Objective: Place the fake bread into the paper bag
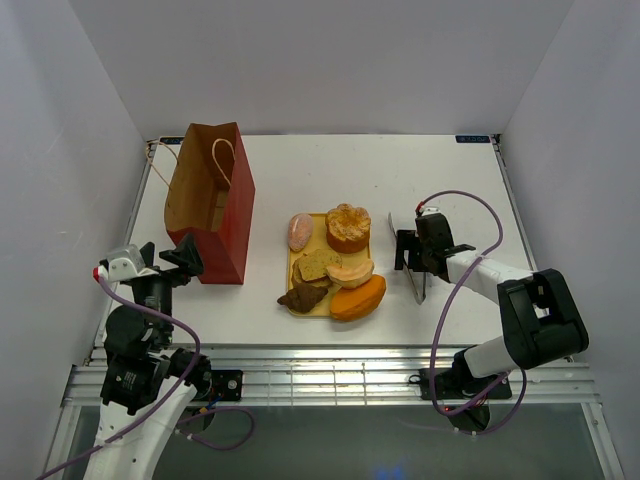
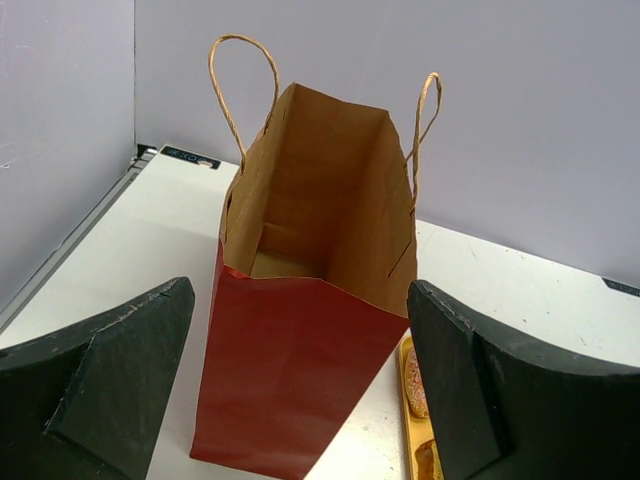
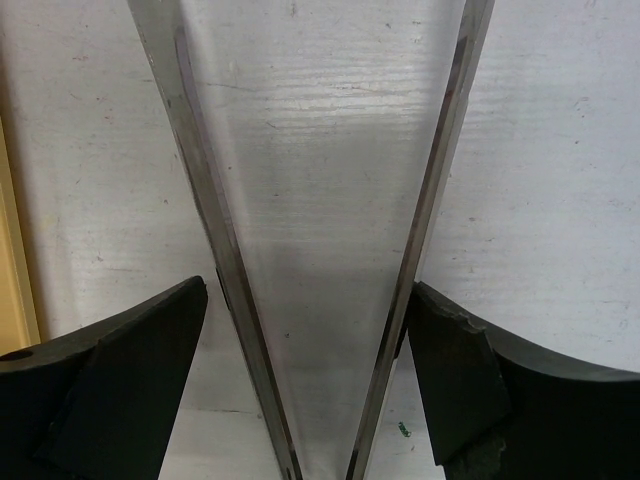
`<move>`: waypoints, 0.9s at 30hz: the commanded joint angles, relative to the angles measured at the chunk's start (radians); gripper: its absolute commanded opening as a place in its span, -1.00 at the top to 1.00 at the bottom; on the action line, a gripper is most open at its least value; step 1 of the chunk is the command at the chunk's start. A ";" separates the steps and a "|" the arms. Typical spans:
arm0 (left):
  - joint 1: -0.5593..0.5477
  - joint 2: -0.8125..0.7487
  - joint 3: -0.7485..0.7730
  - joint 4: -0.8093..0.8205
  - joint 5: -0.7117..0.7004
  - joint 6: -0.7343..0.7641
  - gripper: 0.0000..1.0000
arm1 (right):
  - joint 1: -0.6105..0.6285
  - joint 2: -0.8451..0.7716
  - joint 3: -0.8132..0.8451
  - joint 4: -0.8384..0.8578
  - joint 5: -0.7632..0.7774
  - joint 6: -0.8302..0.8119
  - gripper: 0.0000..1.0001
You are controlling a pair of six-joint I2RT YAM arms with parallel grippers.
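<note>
The paper bag (image 1: 210, 205) stands upright and open at the left; its inside shows in the left wrist view (image 2: 310, 200). The fake bread lies on a yellow tray (image 1: 317, 221): a pink oval roll (image 1: 300, 231), a golden round bun (image 1: 347, 227), speckled slices (image 1: 313, 266), a tan roll (image 1: 350, 270), a brown croissant (image 1: 303, 297) and an orange loaf (image 1: 358, 298). My left gripper (image 1: 185, 255) is open and empty, just in front of the bag (image 2: 300, 340). My right gripper (image 1: 408, 252) is open, straddling silver tongs (image 3: 205, 200) that lie on the table.
The tongs (image 1: 419, 288) lie right of the tray, their tips pointing to the far edge. The tray's edge shows at the left of the right wrist view (image 3: 12, 260). The pink roll (image 2: 415, 385) shows by my left gripper's right finger. White walls enclose the table.
</note>
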 commanded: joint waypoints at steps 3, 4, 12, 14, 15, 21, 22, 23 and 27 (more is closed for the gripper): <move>-0.010 -0.003 -0.010 0.012 0.011 0.011 -0.96 | 0.006 -0.011 0.024 0.009 -0.024 0.019 -0.63; -0.010 -0.005 -0.010 0.012 0.011 0.011 -0.96 | 0.004 -0.012 0.024 0.009 -0.024 0.019 -0.59; -0.013 -0.002 -0.012 0.013 0.007 0.014 -0.96 | 0.004 -0.026 0.042 -0.043 -0.030 0.015 -0.43; -0.014 -0.003 -0.014 0.013 0.006 0.016 -0.96 | 0.004 -0.046 0.047 -0.058 -0.029 0.013 -0.41; -0.014 -0.005 -0.015 0.013 0.006 0.016 -0.96 | 0.004 -0.054 0.051 -0.064 -0.030 0.010 -0.39; -0.017 -0.005 -0.015 0.012 0.011 0.016 -0.96 | 0.004 -0.123 0.097 -0.144 -0.003 -0.008 -0.37; -0.017 -0.005 -0.015 0.013 0.009 0.016 -0.96 | 0.004 -0.132 0.103 -0.156 0.005 -0.011 -0.37; -0.017 -0.005 -0.015 0.010 0.009 0.016 -0.96 | 0.004 -0.147 0.115 -0.178 0.014 -0.018 -0.37; -0.019 -0.005 -0.015 0.010 0.014 0.013 -0.96 | 0.004 -0.177 0.135 -0.216 0.020 -0.041 -0.37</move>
